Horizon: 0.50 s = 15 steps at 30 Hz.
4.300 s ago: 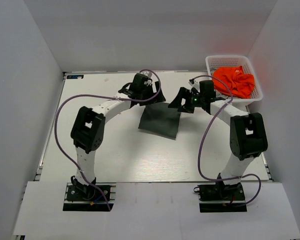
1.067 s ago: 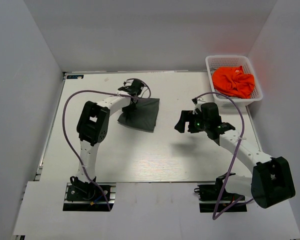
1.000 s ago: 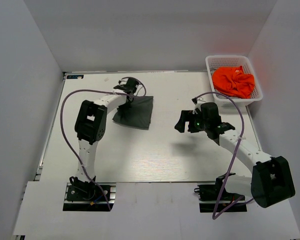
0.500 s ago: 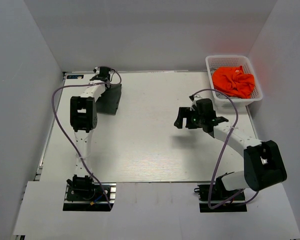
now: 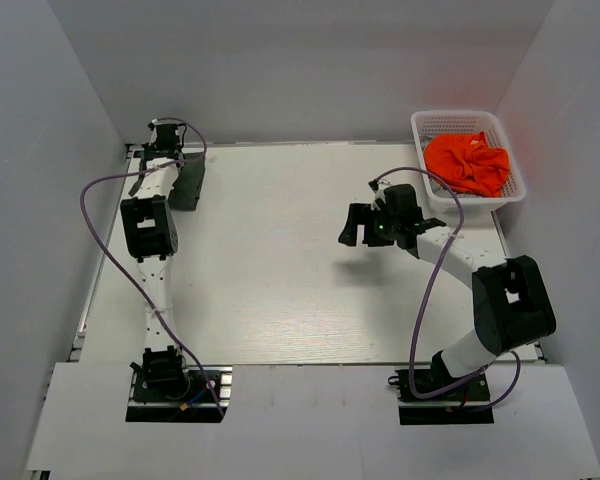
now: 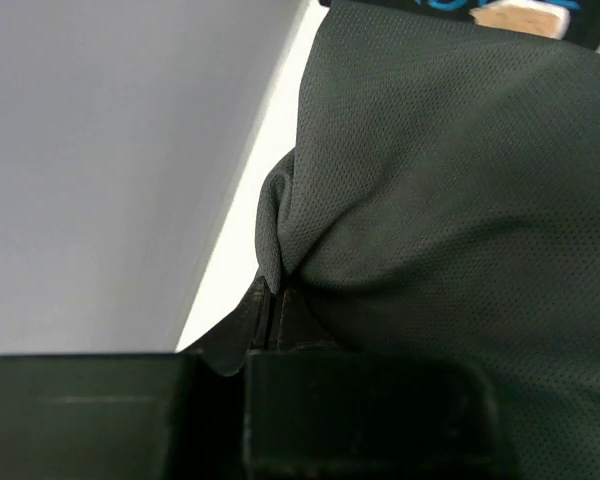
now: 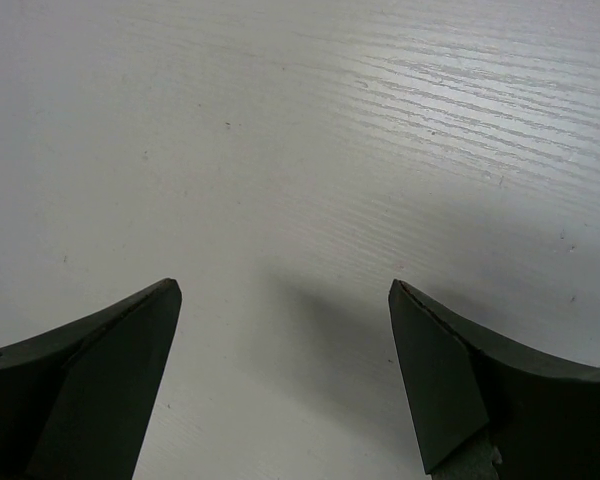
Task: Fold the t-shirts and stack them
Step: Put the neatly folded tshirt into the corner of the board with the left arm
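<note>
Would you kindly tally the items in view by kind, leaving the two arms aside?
T-shirts: 2 (dark olive-grey t-shirt, orange t-shirt)
Baskets: 1 (white basket)
Total: 3

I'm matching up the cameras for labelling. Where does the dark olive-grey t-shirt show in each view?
Top external: the dark olive-grey t-shirt is at the table's far-left corner, gripped by the left claw.
Left wrist: it fills the centre and right, pinched at the bottom in the shut claw.
Right wrist: not in it; only the open right claw shows.
Shared landmark: the white table.
</note>
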{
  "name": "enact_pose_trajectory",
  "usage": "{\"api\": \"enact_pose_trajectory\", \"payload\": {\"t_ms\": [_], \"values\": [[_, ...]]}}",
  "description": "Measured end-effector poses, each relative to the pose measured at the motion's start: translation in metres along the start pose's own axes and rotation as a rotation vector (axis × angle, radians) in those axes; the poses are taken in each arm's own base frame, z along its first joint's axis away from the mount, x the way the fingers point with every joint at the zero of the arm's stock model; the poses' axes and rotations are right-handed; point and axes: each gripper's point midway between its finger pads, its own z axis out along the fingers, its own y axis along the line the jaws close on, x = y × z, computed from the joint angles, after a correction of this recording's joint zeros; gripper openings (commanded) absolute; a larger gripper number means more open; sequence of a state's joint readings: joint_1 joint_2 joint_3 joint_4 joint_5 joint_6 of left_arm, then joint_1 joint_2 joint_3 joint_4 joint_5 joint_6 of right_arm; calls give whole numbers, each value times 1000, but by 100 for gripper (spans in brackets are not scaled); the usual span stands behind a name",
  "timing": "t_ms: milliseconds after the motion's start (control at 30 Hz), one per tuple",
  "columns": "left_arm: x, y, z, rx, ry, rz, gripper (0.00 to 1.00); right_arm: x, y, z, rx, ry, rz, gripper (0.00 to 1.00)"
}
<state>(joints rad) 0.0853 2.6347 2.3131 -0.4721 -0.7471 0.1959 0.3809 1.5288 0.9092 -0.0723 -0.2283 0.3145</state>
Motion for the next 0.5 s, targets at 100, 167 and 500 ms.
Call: {"api": "enact_pose_trajectory", "payload": {"t_ms": [100,167,500], "values": [[-1,3,9,-13,-10,-2,0,1,0,4,-3,13,4,90],[-1,3,13,-17,-14,2,6,1,1,7,-10,18,9,90],[-1,16,14,-101,-15,-13,77,-4,8,9,-48,10,21,90]]}}
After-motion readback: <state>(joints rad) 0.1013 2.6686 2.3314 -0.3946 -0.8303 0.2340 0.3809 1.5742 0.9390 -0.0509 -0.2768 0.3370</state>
